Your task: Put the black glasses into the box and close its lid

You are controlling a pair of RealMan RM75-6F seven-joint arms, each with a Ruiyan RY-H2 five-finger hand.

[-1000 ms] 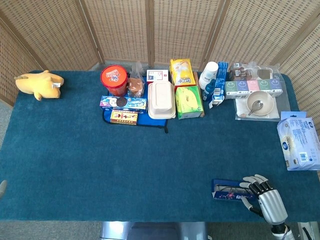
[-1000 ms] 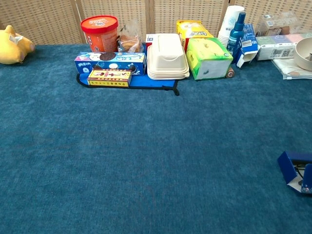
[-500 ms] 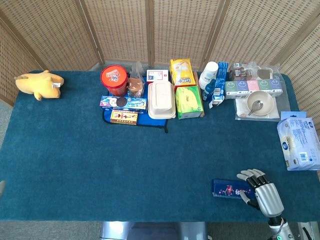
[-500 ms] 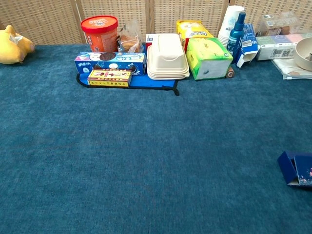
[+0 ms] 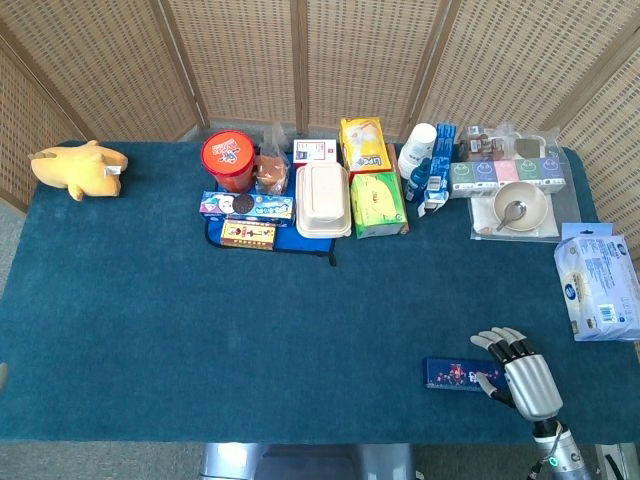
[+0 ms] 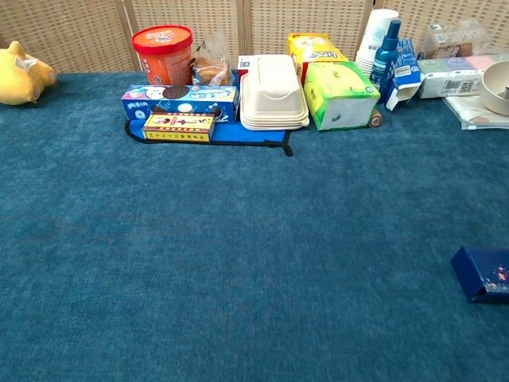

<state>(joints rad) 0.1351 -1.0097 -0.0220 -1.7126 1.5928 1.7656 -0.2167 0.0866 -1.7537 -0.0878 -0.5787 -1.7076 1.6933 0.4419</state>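
A dark blue glasses box [image 5: 455,375] lies flat near the table's front right edge, lid down. The chest view shows its left end [image 6: 482,273] at the right border, also shut. No black glasses show in either view. My right hand [image 5: 522,368] sits just right of the box with its fingers spread. Its fingertips [image 5: 487,378] touch the box's right end, and it holds nothing. A grey sliver [image 5: 3,374] at the left border may be my left hand; too little shows to tell its state.
Along the back stand a red tub [image 5: 229,158], snack boxes [image 5: 246,207], a white lunch box [image 5: 323,199], green tissue boxes [image 5: 377,203], cups and a bottle [image 5: 418,160], and a bowl with a spoon [image 5: 520,208]. A wipes pack [image 5: 600,288] lies far right, a yellow plush [image 5: 78,168] far left.
The box's lid, raised a second ago, has come down flat. My right hand has shifted slightly away from the table's front edge, its fingers staying at the box's right end.
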